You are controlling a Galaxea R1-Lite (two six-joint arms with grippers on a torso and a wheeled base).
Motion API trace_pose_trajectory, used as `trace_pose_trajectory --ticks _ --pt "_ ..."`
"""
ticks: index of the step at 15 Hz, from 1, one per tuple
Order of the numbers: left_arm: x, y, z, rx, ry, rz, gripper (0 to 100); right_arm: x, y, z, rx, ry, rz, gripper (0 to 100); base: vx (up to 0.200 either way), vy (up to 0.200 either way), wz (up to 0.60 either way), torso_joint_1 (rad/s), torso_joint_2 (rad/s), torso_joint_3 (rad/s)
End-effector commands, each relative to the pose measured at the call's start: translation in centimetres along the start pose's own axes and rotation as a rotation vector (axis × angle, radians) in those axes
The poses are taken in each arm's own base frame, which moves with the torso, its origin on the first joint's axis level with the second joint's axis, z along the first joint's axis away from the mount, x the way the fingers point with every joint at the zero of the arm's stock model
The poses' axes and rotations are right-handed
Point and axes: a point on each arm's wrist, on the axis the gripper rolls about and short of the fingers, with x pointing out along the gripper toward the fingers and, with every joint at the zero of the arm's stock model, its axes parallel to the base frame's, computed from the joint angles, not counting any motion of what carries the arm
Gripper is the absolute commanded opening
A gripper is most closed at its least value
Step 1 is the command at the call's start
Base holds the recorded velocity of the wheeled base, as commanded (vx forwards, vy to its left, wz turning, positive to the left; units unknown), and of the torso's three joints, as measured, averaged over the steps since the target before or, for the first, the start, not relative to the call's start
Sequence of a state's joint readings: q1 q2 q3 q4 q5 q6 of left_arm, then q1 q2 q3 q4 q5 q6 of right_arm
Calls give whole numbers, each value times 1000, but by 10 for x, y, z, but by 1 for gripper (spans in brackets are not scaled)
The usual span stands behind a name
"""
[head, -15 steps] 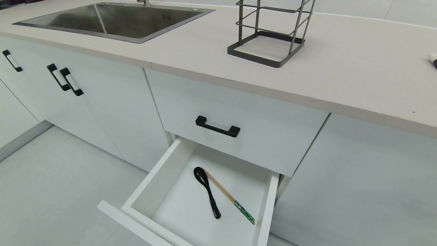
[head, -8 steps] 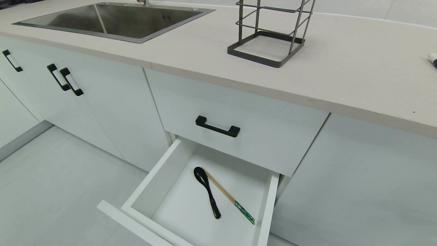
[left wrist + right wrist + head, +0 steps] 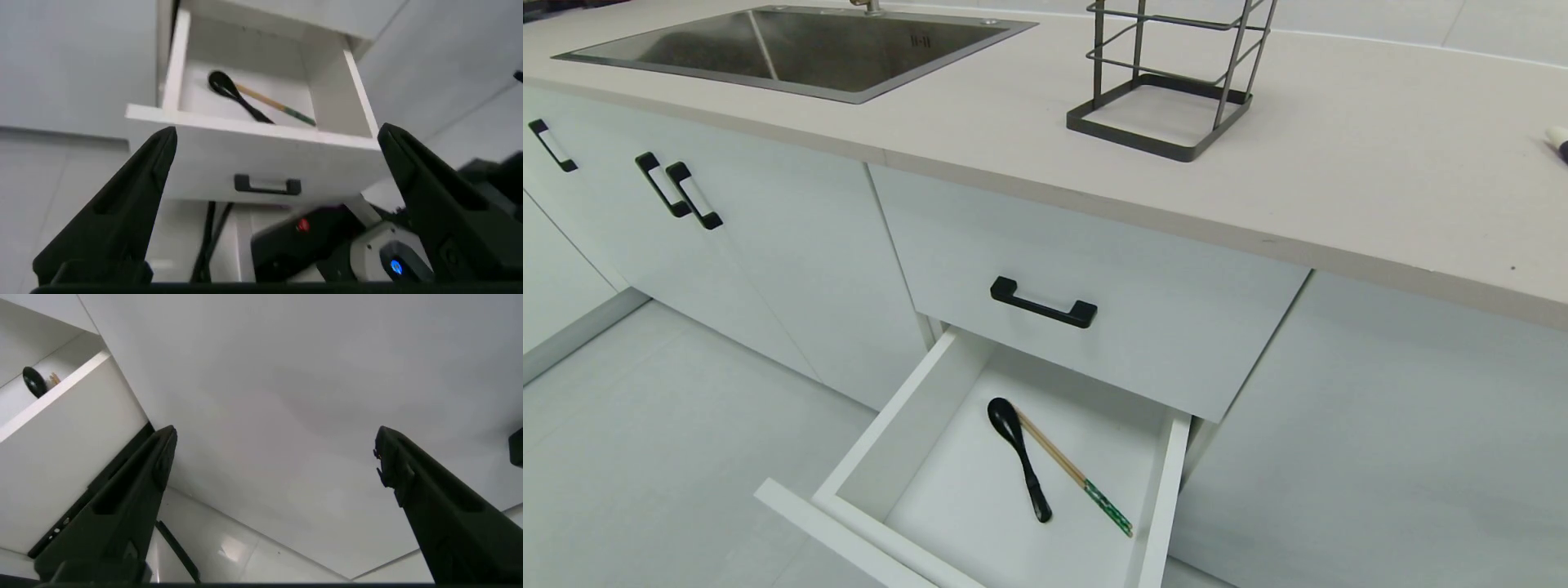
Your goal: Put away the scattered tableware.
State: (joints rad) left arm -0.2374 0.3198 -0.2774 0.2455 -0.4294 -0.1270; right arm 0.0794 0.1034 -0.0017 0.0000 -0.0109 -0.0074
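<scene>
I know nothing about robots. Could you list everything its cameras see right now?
countertop: 1, beige, along the top
sink: 1, steel, set in the countertop
wire rack: 1, dark grey, standing on the countertop
small object: 1, white and dark, on the countertop's right
closed drawer: 1, white, black handle, under the countertop
open drawer: 1, white, pulled out below the closed drawer
spoon: 1, black, in the open drawer
chopsticks: 1 pair, wood with green ends, beside the spoon
door handles: 3, black, below the sink
left fingers: 2, dark, spread apart, facing the open drawer
right fingers: 2, dark, spread apart
</scene>
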Motion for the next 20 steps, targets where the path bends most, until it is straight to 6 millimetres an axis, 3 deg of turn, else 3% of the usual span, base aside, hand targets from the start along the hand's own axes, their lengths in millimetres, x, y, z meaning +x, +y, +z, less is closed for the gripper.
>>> trace_pose_trajectory --ticks 1,9,15,20 --pt "17 9 -9 -41 165 -18 100 0 0 0 0 6 2 100 0 0 0 0 0 0" --pt "58 25 -8 -130 444 8 100 0 0 0 0 6 2 100 0 0 0 0 0 0" --pt "88 38 -2 -131 511 83 100 0 0 0 0 6 1 100 0 0 0 0 0 0" --pt "101 43 -2 -81 579 86 100 0 0 0 0 6 1 100 0 0 0 0 0 0"
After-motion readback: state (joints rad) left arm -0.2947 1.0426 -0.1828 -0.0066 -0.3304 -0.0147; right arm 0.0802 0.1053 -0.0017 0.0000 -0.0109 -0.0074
